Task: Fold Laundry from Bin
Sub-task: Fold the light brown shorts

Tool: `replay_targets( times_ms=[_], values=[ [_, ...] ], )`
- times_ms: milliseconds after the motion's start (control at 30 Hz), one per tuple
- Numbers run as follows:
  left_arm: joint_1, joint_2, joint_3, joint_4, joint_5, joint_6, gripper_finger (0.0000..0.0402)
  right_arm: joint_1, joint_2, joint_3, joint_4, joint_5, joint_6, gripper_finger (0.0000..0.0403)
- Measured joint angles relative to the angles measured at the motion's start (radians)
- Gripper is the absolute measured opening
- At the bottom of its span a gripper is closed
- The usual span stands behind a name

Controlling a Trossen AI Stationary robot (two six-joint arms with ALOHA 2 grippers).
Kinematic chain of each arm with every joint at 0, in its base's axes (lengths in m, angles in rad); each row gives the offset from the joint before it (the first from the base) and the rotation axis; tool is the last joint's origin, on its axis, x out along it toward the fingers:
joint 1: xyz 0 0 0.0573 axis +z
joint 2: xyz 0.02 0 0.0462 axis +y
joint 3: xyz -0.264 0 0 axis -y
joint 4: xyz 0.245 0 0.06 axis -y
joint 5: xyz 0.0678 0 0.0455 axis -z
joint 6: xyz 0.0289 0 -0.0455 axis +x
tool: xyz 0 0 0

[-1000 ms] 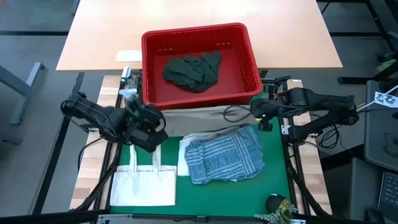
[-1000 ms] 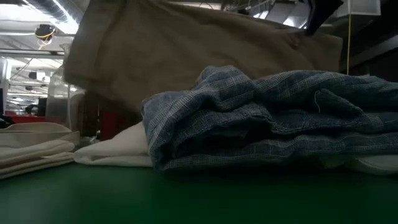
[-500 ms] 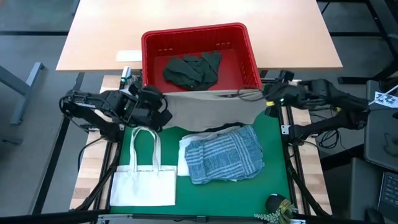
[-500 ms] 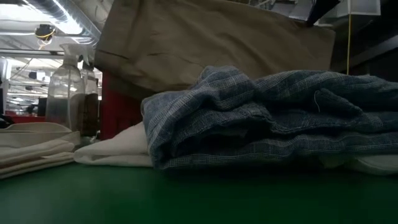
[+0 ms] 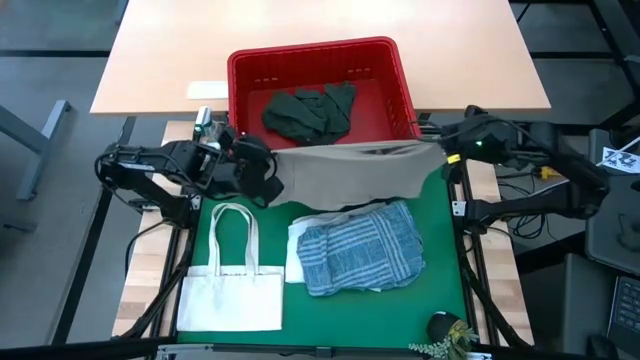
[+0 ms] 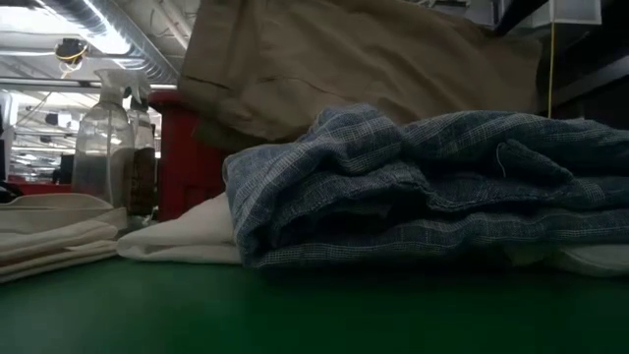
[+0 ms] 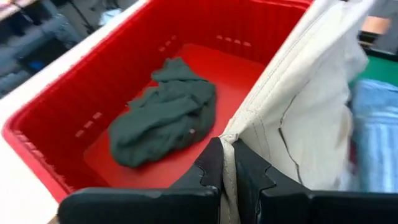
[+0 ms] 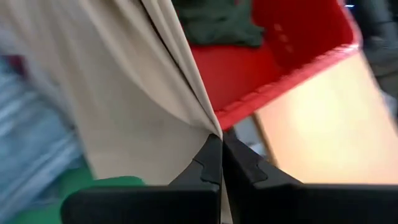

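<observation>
Beige garment stretched taut, lightly creased

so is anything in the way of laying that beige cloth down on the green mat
Yes. Both grippers, left and right, hold the beige garment stretched near the bin, and the folded blue striped garment on a white one fills most of the green mat below it.

Lab: ceiling ducts, test-rig table
</observation>
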Motion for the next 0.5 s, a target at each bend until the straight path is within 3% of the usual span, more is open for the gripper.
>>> replay_targets(
  times_ms=[267, 500],
  values=[
    [-0.045, 0.005, 0.000, -0.006, 0.029, 0.000, 0.0009, 0.000, -0.026, 0.000, -0.016, -0.234, 0.064, 0.0005],
    [-0.072, 0.005, 0.000, -0.005, 0.030, -0.001, 0.0009, 0.000, -0.021, 0.000, -0.031, -0.307, 0.074, 0.0005]
  ],
)
